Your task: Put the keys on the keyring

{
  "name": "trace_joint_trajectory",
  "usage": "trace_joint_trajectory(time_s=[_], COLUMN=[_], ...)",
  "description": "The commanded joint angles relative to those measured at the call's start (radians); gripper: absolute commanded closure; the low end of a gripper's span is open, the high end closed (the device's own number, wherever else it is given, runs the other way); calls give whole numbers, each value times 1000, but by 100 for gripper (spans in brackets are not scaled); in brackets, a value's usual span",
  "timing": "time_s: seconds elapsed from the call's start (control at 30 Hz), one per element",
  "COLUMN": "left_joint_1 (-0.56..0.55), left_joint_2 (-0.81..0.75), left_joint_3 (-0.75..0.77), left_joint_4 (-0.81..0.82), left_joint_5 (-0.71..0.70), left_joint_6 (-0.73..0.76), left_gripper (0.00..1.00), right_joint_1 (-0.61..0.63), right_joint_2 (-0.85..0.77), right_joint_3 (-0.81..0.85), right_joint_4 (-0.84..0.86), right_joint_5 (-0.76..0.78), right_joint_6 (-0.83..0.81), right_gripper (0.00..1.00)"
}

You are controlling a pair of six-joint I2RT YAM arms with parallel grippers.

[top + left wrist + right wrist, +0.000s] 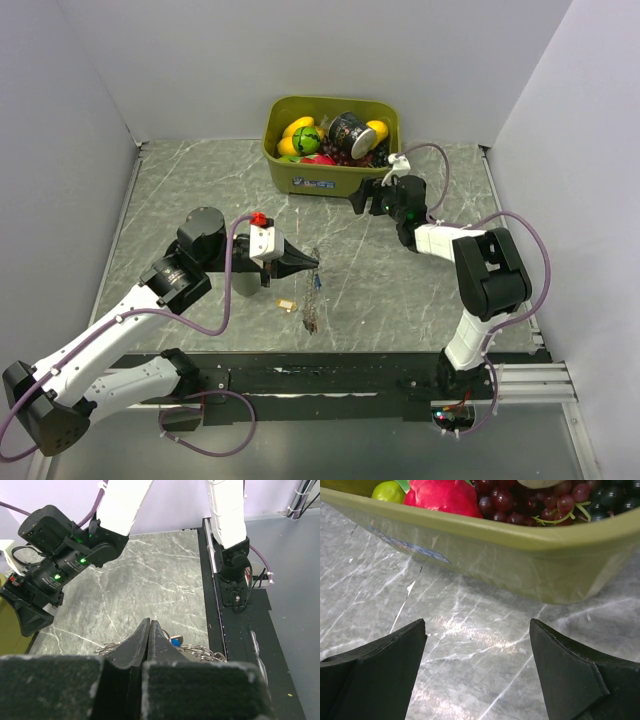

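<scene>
The keyring [313,295] has its top hidden by the clenched left gripper [314,262]; we cannot tell whether it is pinched. A blue key [175,641] peeks out there. The right gripper [477,625] gapes empty before the bin [520,545] of grapes [520,500], which is cut off above.

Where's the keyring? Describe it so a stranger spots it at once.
Looking at the grey marble table, ignore the green bin at the back and follow the left arm to its shut fingers. The keyring is the thin silvery chain at their tips. Beside it lies a yellow-tagged key; only the keyring is a long bare metal chain.
</scene>
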Motion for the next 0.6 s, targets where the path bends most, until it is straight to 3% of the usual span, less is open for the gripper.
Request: trace_joint_trajectory(time_s=[0.0, 0.33, 0.57], left_joint_1=[-3, -3, -3], left_joint_2=[-5, -9, -16], left_joint_3=[25, 38, 38], left_joint_4=[40, 29, 33], left_joint_5=[-2, -9, -5], left_joint_6=[12, 12, 9], left_gripper=[99, 99, 99], right_joint_1=[-9, -9, 14], right_joint_2=[-14, -20, -167], right_joint_3=[27, 62, 70], right_joint_4=[51, -17, -96], right_joint_5=[-23, -51, -135], right_joint_6=[-15, -22, -87], right_gripper=[11, 6, 0])
